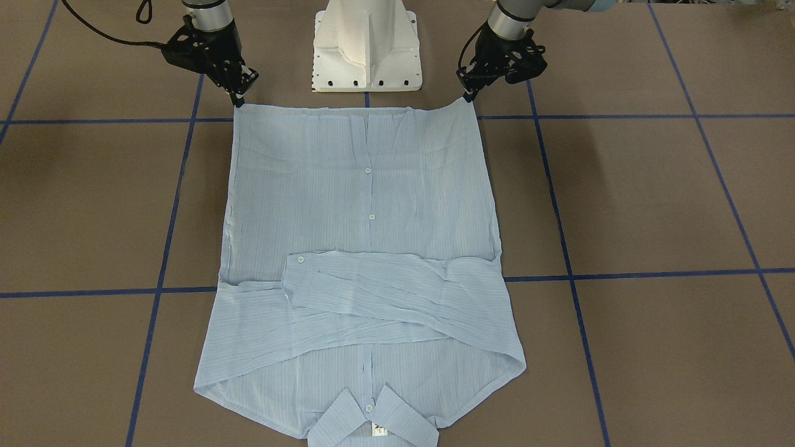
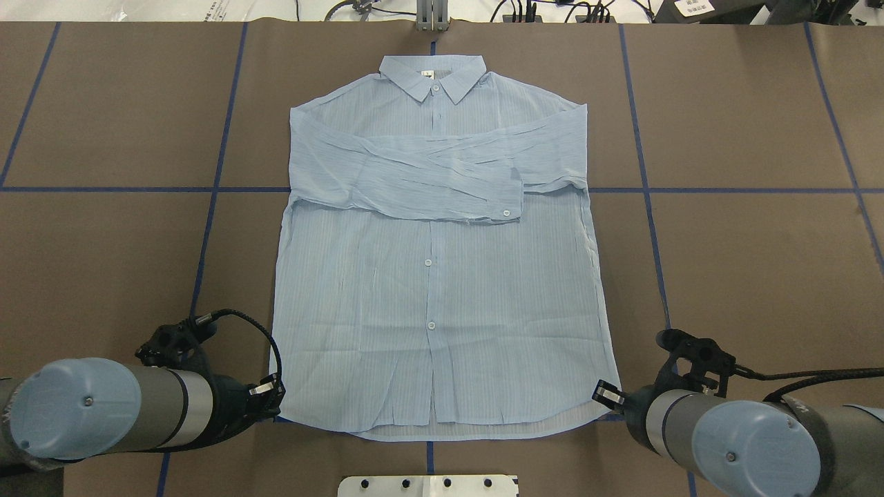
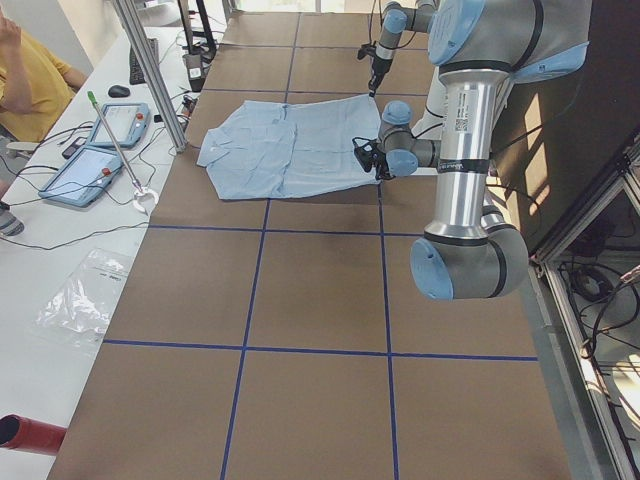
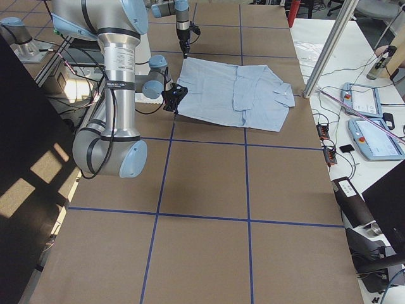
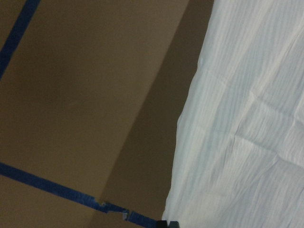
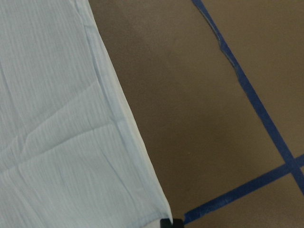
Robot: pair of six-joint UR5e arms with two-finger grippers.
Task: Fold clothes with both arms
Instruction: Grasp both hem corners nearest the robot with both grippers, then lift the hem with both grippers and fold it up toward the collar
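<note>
The shirt (image 2: 428, 304) is laid flat, buttoned side up, at the middle of the table (image 2: 103, 241). Seen from overhead, its collar (image 2: 434, 79) is pointed to 12 o'clock and both sleeves (image 2: 442, 183) are crossed over the chest. The hem corner at 7 o'clock is pinched by the left tool (image 1: 467, 94), the corner at 5 o'clock by the right tool (image 1: 238, 99).

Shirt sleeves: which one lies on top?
The sleeve folded in from the robot's left, its buttoned cuff showing; the other sleeve runs beneath it.
</note>
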